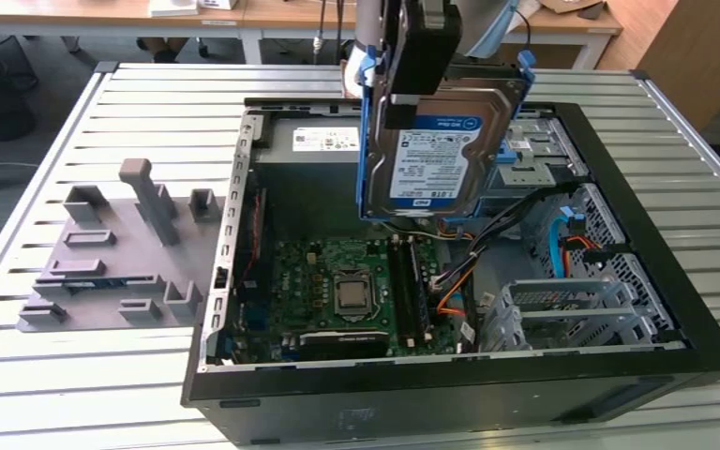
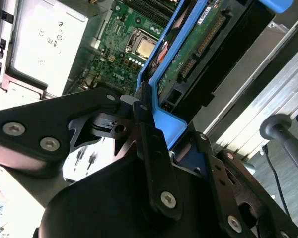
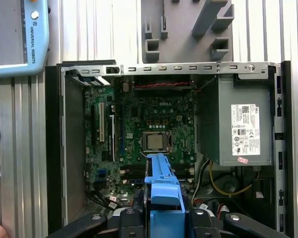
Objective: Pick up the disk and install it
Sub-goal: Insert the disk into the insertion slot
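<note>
A lab workshop: opened computer tower (image 1: 460, 403) on a slatted metal bench (image 1: 72, 394), desks (image 1: 97, 14) behind.

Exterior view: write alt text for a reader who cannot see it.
The gripper holds the disk upright above the open computer case on a slatted metal table; a grey fixture plate lies at the exterior view's left.

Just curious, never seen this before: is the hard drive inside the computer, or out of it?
Out. The disk hangs upright above the open computer case, with the jaws shut on its blue frame.
</note>
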Controlling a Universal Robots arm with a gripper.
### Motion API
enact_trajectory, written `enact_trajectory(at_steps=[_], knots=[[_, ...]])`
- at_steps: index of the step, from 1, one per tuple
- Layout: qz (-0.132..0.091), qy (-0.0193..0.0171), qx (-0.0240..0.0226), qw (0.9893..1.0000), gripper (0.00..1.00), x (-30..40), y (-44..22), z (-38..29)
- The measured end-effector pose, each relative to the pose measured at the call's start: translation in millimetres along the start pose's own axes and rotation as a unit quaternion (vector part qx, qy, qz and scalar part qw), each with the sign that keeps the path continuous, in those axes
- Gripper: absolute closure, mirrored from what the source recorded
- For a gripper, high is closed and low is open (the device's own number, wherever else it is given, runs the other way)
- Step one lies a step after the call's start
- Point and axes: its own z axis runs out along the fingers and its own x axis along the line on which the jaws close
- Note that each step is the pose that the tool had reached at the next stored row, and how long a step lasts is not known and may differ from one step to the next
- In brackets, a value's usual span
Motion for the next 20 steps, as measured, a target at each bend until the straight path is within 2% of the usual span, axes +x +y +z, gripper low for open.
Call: enact_trajectory(at_steps=[8, 12, 16, 20], knots=[[0.0, -0.0001, 0.0, 1.0, 0.64, -0.4, -12.2, 0.2], [0.0, 0.0, 0.0, 1.0, 0.64, 0.6, -13.4, 0.3], [0.0, 0.0, 0.0, 1.0, 0.64, 6.2, -13.6, 0.5], [0.0, 0.0001, 0.0, 1.0, 0.64, 15.1, -14.1, 0.8]])
